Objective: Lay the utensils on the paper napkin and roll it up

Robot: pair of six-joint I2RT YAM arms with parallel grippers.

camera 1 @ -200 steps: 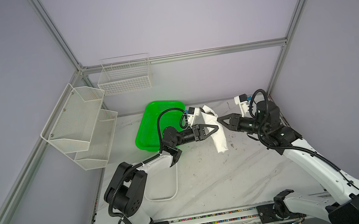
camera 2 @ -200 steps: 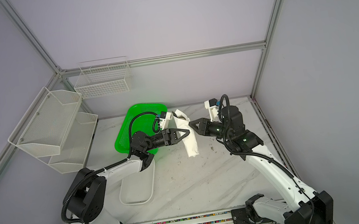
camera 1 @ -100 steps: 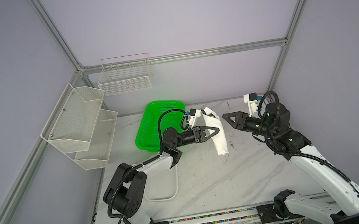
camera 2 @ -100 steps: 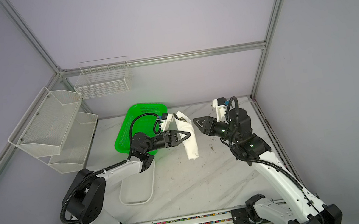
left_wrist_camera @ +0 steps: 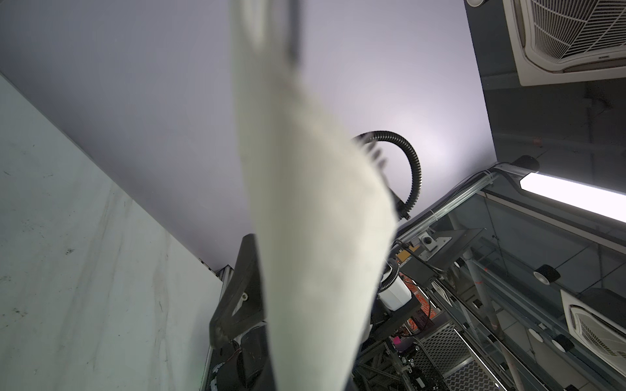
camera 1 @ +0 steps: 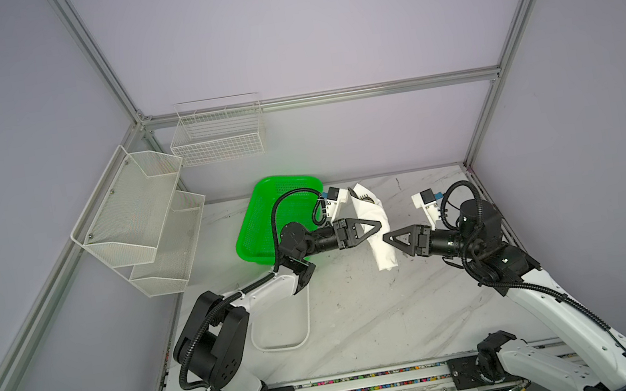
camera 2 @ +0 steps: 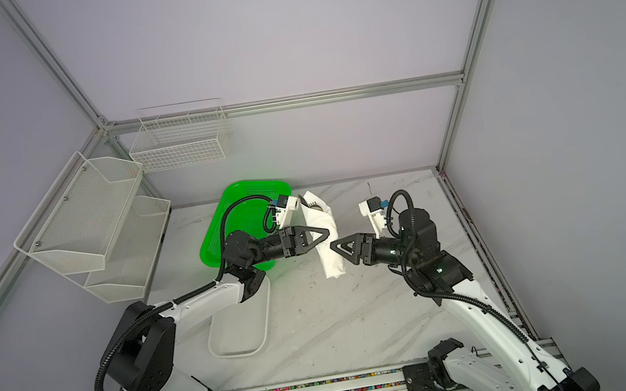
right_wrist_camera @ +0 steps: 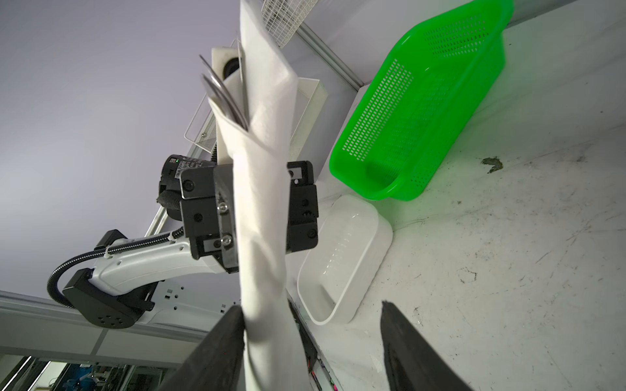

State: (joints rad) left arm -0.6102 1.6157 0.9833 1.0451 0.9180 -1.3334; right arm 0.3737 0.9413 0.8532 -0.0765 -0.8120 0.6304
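White paper napkin [camera 1: 384, 255], rolled into a tube around the utensils [right_wrist_camera: 222, 96], is held up over the marble table [camera 1: 363, 315] by my left pincer [camera 1: 378, 224], which is clenched on the roll about halfway along. Shiny metal ends poke out of the roll's upper opening; which piece is which I cannot tell. My right pincer [camera 1: 387, 236] is released, its jaws spread wide at the roll's lower part: one finger [right_wrist_camera: 216, 352] lies against the paper, its partner stands well apart. A green basket [camera 1: 261, 229] sits at the table's far left, and a white tray [camera 1: 283, 346] lies nearer my left base.
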